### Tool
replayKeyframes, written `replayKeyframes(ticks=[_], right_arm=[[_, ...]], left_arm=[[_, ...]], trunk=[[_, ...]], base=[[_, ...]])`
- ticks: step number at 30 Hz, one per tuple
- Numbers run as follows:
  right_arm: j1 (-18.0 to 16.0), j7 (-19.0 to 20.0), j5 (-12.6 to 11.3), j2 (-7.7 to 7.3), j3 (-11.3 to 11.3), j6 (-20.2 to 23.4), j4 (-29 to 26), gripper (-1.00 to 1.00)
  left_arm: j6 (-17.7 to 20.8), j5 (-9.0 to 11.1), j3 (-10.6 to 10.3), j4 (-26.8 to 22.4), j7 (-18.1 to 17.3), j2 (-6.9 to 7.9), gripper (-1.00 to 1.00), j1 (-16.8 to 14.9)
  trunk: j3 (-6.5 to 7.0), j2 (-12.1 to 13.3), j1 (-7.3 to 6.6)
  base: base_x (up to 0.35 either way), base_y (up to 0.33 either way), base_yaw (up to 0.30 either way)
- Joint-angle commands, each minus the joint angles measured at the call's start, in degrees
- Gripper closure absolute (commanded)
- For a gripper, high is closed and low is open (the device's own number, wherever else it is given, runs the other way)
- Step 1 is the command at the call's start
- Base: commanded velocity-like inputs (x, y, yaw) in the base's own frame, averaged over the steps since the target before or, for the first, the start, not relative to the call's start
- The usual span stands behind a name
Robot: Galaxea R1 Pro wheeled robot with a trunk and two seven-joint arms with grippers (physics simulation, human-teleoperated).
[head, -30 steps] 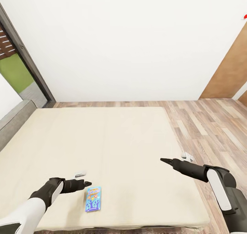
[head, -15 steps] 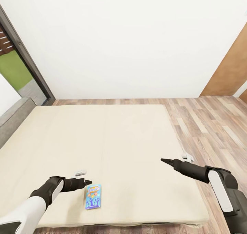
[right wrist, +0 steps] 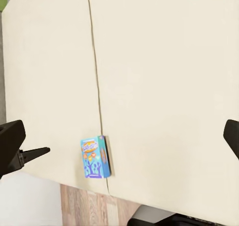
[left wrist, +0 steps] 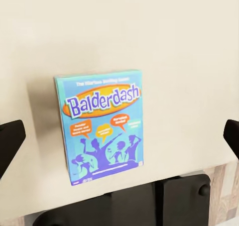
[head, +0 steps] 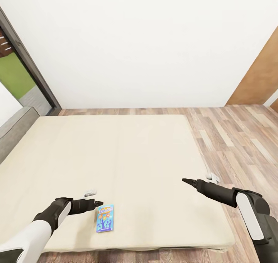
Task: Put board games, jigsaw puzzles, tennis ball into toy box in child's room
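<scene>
A light blue board game point(head: 105, 218) printed "Balderdash" lies flat on the beige bed point(head: 116, 155), near its front edge. My left gripper point(head: 99, 204) hovers just left of the game's far end. In the left wrist view the game point(left wrist: 102, 126) sits between the two dark fingertips point(left wrist: 10, 141), which are spread wide and not touching it. My right gripper point(head: 186, 181) hangs open over the bed's right part, well away from the game. The right wrist view shows the game point(right wrist: 94, 157) small, close to the mattress edge. The toy box and the table are out of view.
Wood floor point(head: 239, 139) runs along the bed's right side and behind it, up to a white wall point(head: 146, 43). A brown door point(head: 258, 77) stands at the right. At the left are a dark-framed glass opening point(head: 19, 66) and a grey ledge point(head: 15, 126).
The whole picture has shifted a little, so the camera has moved. Both arms hold nearly the same pose, and the game lies where it was.
</scene>
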Motion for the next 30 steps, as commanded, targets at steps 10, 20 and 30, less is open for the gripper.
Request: replayKeyframes(ticks=[10,20,30], right_arm=[[0.0,0.6,0.4,0.04,-0.2,-0.1,0.1,-1.00],[0.1,4.1,0.4,-0.14,-1.2,-0.1,0.1,-1.00],[0.8,8.9,0.7,-0.24,-3.0,-0.1,0.1,-1.00]], left_arm=[[-1.6,0.1,0.7,-0.1,0.0,-0.21,-1.00,0.0],[-1.9,0.0,0.7,-0.1,0.0,-0.26,-1.00,0.0],[-1.5,0.1,0.7,-0.3,-0.1,-0.13,-1.00,-0.1]], trunk=[[-1.03,-0.1,0.03],[-1.98,-0.1,0.03],[-2.92,-0.1,0.03]], base=[[0.000,0.000,0.000],[0.000,0.000,0.000],[0.000,0.000,0.000]])
